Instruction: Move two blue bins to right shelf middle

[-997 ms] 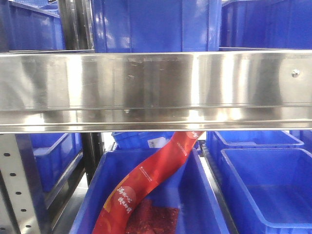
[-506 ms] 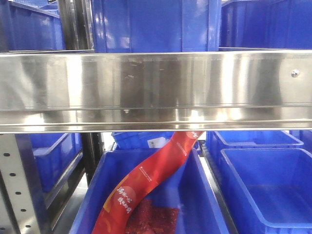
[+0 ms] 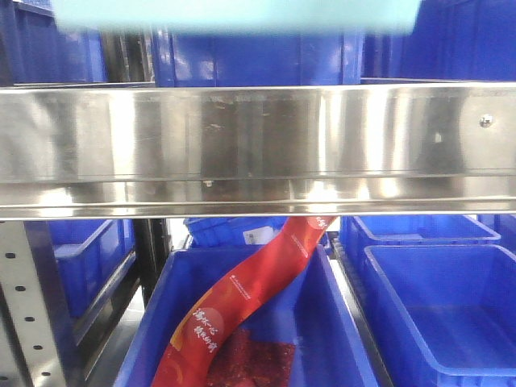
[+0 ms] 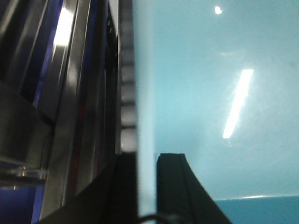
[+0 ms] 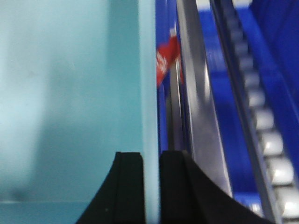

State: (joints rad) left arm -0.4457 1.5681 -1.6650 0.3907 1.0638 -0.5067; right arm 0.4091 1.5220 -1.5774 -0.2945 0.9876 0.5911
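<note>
While both hands clamp its walls, left hand [image 4: 146,186] and right hand [image 5: 150,186], pale bin [image 3: 234,14] hangs above steel rail [image 3: 258,145].

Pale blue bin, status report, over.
Left gripper and right gripper each shut on pale bin wall. Bin above steel rail. Dark blue bins behind.

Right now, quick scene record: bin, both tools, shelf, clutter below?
bin: pale blue bin, blurred at the top of the front view, above the shelf rail
left tool: shut on the bin wall
right tool: shut on the bin wall
below: dark blue bin holding a red packet
</note>
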